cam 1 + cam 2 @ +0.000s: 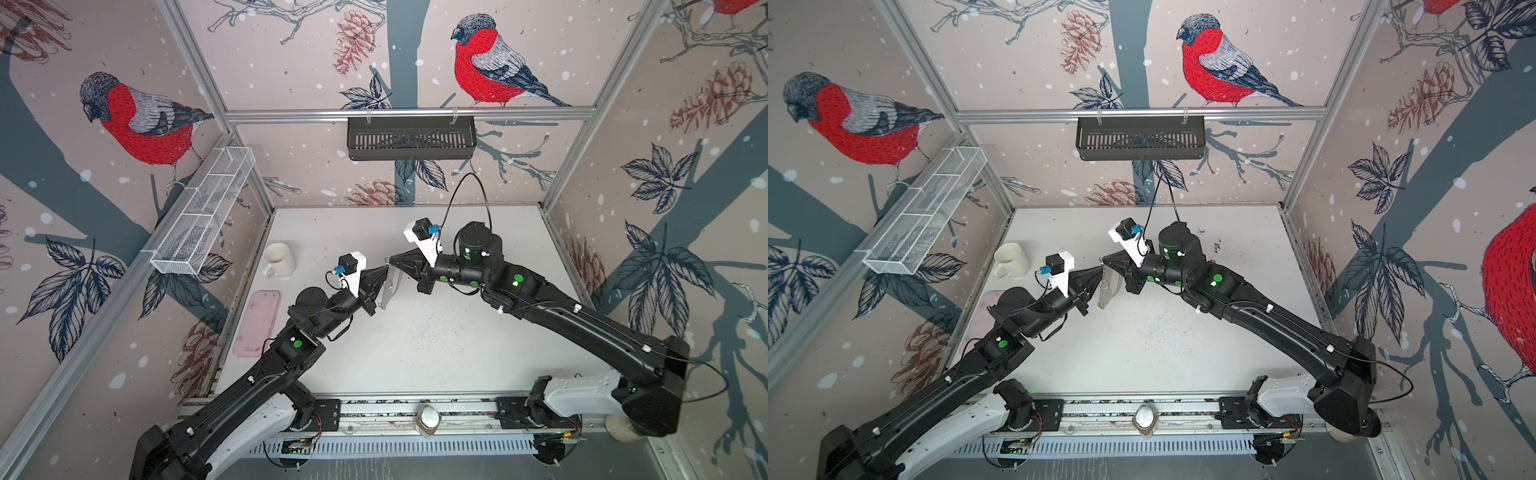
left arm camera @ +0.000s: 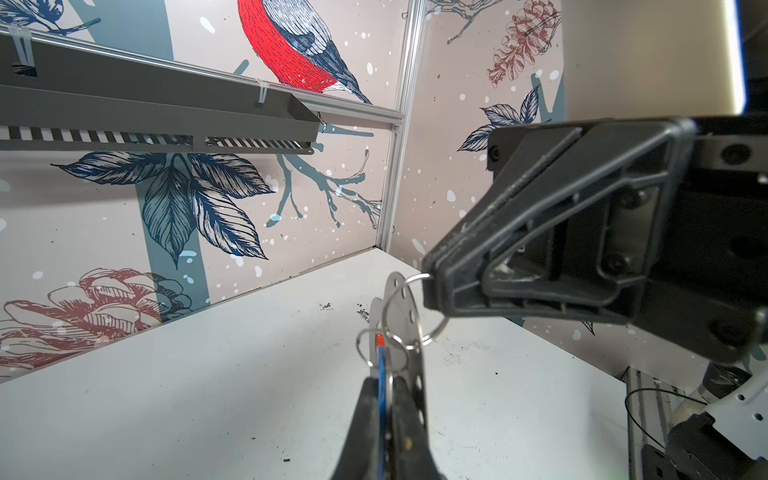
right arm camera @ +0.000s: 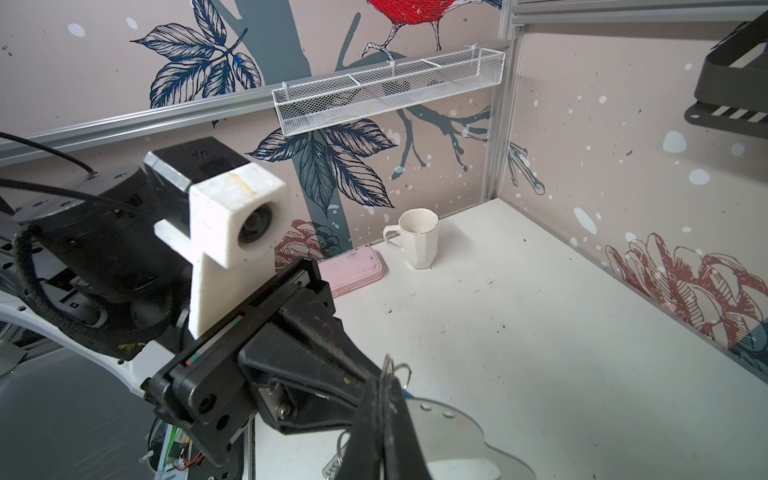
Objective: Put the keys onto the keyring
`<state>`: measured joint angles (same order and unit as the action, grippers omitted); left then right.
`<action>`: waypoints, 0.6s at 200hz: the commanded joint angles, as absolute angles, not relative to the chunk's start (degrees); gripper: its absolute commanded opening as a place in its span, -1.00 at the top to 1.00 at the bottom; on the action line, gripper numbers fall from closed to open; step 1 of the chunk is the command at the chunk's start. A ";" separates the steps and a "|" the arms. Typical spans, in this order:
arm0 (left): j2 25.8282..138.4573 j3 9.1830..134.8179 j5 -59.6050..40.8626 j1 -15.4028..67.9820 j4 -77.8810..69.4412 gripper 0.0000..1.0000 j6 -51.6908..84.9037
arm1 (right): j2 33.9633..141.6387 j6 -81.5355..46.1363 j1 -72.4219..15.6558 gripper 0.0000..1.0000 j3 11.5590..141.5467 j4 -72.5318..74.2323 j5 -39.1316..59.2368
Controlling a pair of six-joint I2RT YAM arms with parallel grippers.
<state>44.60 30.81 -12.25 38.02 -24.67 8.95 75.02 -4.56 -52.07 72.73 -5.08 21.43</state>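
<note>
Mostly the keys (image 2: 381,362) are hidden. The left wrist view shows only the edges of a red tag and a blue tag, squeezed between the closed left fingers (image 2: 365,419). The metal blades cannot be made out in any view.

The keyring (image 2: 399,305) appears there almost edge-on, as a thin flat silver-grey plate with small holes and silver loops threaded through it. Its lower part runs down beside the left fingers, and I cannot tell whether they clamp the plate along with the tags. The right fingers (image 2: 519,216) are pressed together, pinching one loop at their very tips. The right wrist view cuts the plate off at the picture's edge.

In a top view the keyring (image 1: 392,286) hangs as a pale sliver below the meeting fingertips, above the middle of the counter (image 1: 436,345). Whether its low end touches the surface is unclear.

The left arm (image 1: 249,374) rises from the near left rail and bends at the elbow, with its fingers pointing right and slightly far. The right arm (image 1: 582,324) comes in from the near right, with its wrist turned so the fingers point left. The two sets of tips sit just beside each other.

A white mug (image 1: 279,258) stands at the far left of the counter. Nearer is a pink case (image 1: 257,322), partly covered by the left arm.
</note>
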 commanded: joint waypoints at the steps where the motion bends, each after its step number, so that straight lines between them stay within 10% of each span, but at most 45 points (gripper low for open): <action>1: 44.22 31.21 -13.77 37.90 -23.76 0.97 7.79 | 75.15 -4.57 -52.20 1.00 72.91 -0.08 22.28; 46: 42.35 31.07 -9.50 37.93 -22.52 0.50 7.51 | 75.25 -4.14 -52.21 1.00 72.59 -0.44 22.78; 120: 38.91 31.55 -8.61 37.89 -19.46 0.54 6.34 | 74.36 -0.52 -51.09 1.00 70.08 0.43 25.21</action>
<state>39.92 30.83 -8.80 38.02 -20.27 7.49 75.09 -2.85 -51.55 70.81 -2.94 22.94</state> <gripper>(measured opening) 0.241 0.050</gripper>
